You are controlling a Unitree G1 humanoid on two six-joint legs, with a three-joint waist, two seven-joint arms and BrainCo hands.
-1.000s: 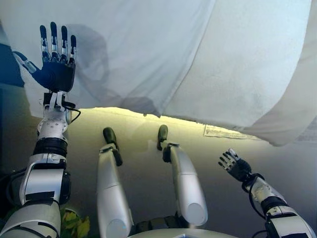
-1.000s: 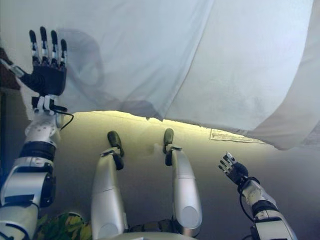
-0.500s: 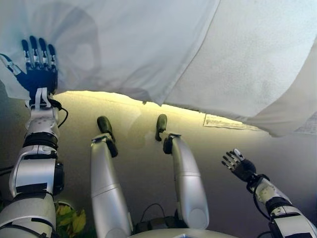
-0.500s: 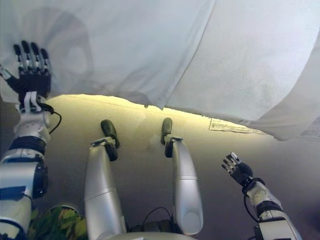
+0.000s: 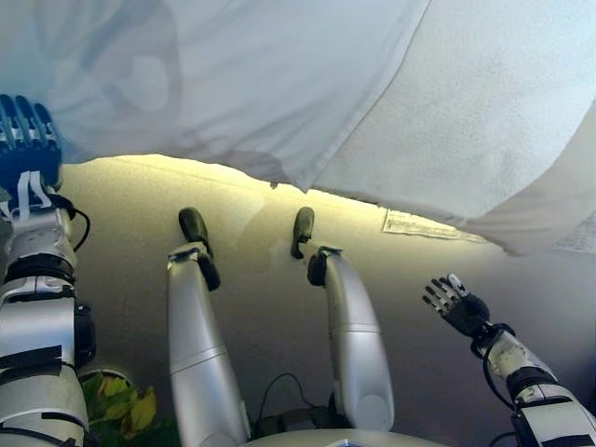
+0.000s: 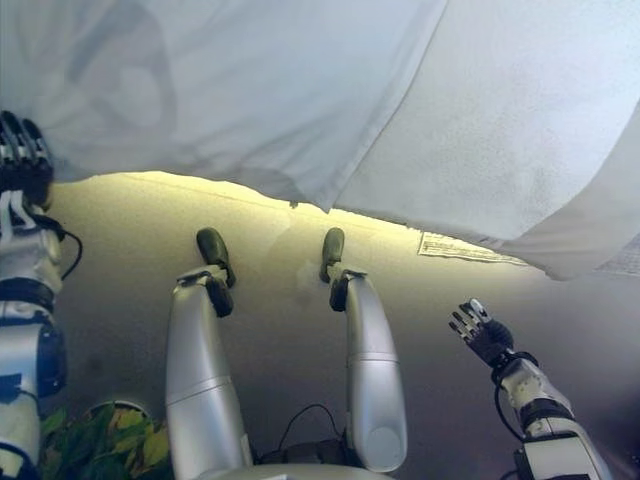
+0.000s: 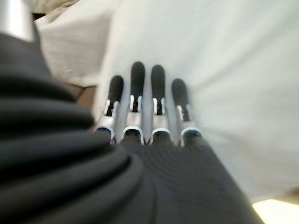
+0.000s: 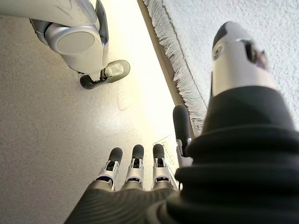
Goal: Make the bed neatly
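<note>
Left hand [image 5: 28, 140] has dropped from where it was a sec ago – it was up flat against the left part of the white sheet [image 5: 233, 84], now it sits at the sheet's hanging edge on the far left, fingers [image 7: 145, 93] straight and together, laid against the cloth, not gripping anything. The whole view has slid a bit too, so part of that is the head moving, but the arm def came down and out to the side. Looks to me like it's stroking the drape flat or heading for the hem; nothing's been tucked or pulled yet, so the bed's a long way from neat.

Right hand [image 6: 482, 330] hangs low on the right, well clear of the bedding, fingers [image 8: 135, 165] loosely straight, holding nothing, about where it was.

Sheet hangs over the bed side above the floor [image 5: 279, 307], w/ a diagonal fold where a rougher white blanket [image 5: 484, 112] overlaps it. That one has a fringed edge [image 8: 175, 60]. Floor's pale speckled, w/ a small printed label [image 5: 424, 226] by the bed edge and some green leafy thing [image 5: 121, 410] at the lower left
</note>
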